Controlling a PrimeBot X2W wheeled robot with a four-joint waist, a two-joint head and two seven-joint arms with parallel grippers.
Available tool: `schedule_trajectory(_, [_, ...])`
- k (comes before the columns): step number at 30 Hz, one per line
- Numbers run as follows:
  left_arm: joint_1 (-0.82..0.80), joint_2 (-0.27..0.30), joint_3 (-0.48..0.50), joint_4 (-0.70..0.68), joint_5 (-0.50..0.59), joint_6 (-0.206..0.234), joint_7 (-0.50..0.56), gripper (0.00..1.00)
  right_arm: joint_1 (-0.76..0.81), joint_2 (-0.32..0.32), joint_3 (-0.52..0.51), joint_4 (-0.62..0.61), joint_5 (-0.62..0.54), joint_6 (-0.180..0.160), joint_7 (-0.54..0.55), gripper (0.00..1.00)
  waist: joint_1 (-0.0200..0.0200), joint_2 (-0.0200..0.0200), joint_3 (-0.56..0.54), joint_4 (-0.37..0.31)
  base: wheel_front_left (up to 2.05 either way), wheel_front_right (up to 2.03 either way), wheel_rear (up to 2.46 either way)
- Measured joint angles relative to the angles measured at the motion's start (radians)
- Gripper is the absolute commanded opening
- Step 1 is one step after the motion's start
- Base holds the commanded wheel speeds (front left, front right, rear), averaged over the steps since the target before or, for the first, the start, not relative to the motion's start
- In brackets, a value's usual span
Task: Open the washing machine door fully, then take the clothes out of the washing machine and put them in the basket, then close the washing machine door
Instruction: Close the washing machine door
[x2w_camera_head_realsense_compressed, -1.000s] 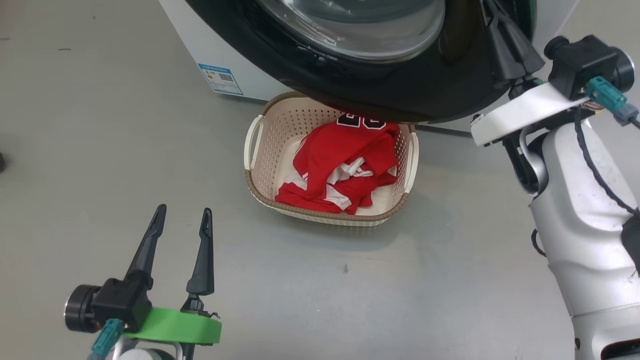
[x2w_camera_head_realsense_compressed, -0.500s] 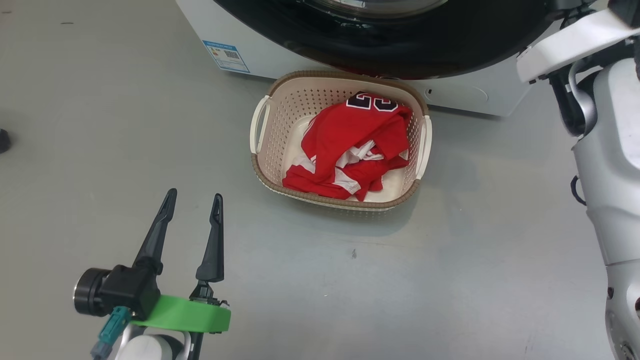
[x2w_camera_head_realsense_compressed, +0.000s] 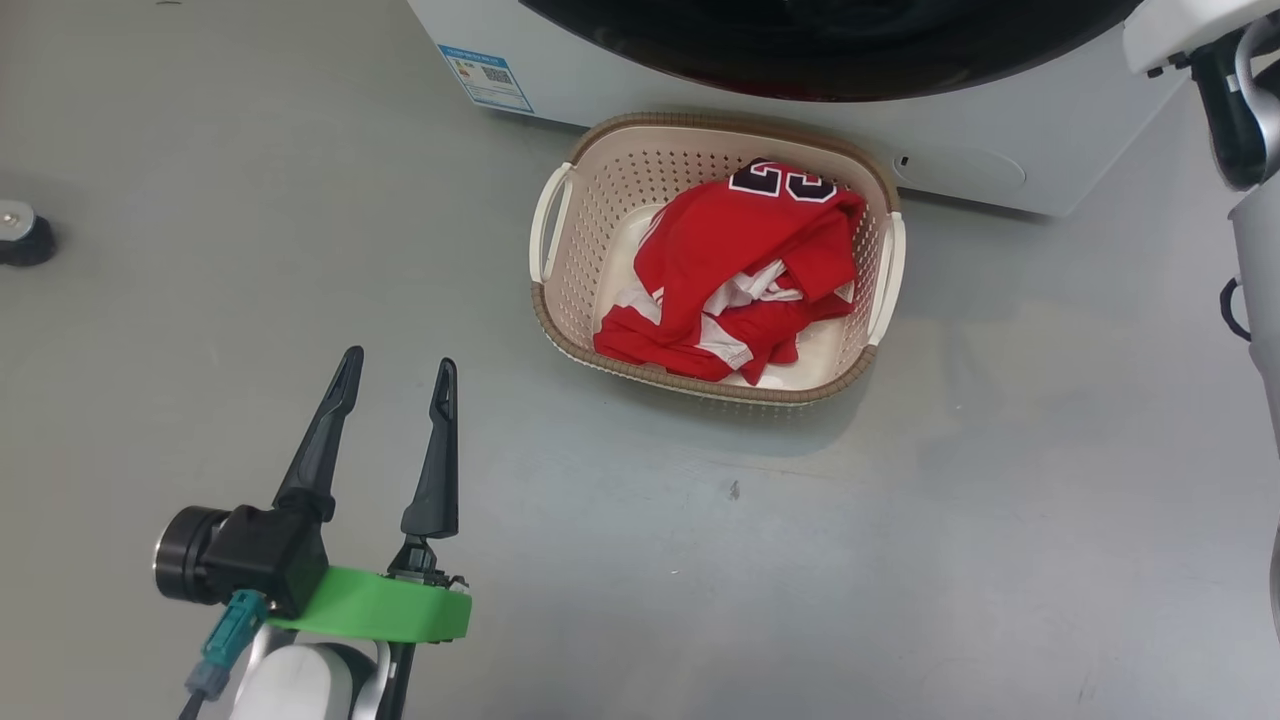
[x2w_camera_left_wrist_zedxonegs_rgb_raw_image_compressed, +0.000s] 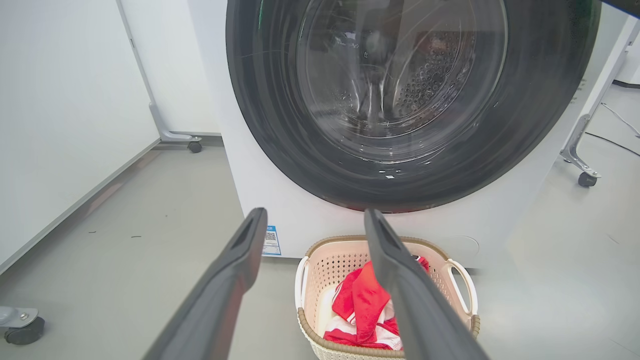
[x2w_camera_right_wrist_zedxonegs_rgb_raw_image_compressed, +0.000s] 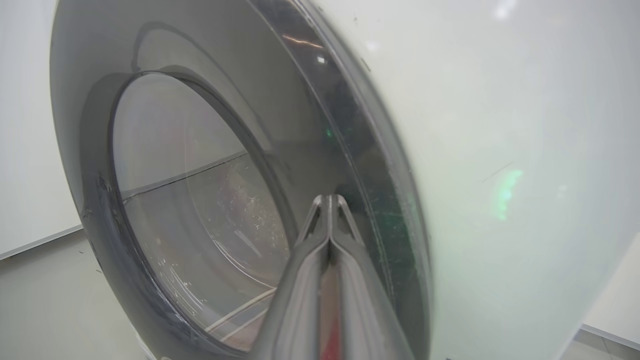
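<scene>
Standing on a grey floor, the white washing machine (x2w_camera_head_realsense_compressed: 620, 85) shows its front panel, with a small blue label (x2w_camera_head_realsense_compressed: 485, 78) near one lower corner. The washing machine door (x2w_camera_left_wrist_zedxonegs_rgb_raw_image_compressed: 280, 125), a wide glossy black ring around bulging clear glass, lies apparently flush against that front. Whether it is latched cannot be told. The perforated steel drum (x2w_camera_left_wrist_zedxonegs_rgb_raw_image_compressed: 430, 75) shows through the glass.

Just in front of the machine, below the door's lower edge, sits the basket (x2w_camera_head_realsense_compressed: 640, 170), cream with perforated sides, a brown woven-look rim and white side handles. The clothes (x2w_camera_head_realsense_compressed: 740, 270) lie heaped inside it, bright red with white trim. The dark, white-edged numbers sit at the end nearest the washer.

The left gripper (x2w_camera_head_realsense_compressed: 400, 360) hangs over bare floor, well apart from the basket. Its two dark fingers are spread wide with nothing between them. In the right wrist view, the right gripper (x2w_camera_right_wrist_zedxonegs_rgb_raw_image_compressed: 327, 197) has its fingers pressed together, pinching nothing. Its tips are at the door's black rim, though contact cannot be confirmed.
</scene>
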Motion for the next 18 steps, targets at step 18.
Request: schedule_trajectory(18, [-0.007,-0.003,0.011,0.017,0.0,0.001,0.0,1.0,-0.024,0.024,0.022,0.077,-0.005,0.0,-0.023,0.0,0.0,0.0,-0.01,-0.001,0.0,0.0,0.0])
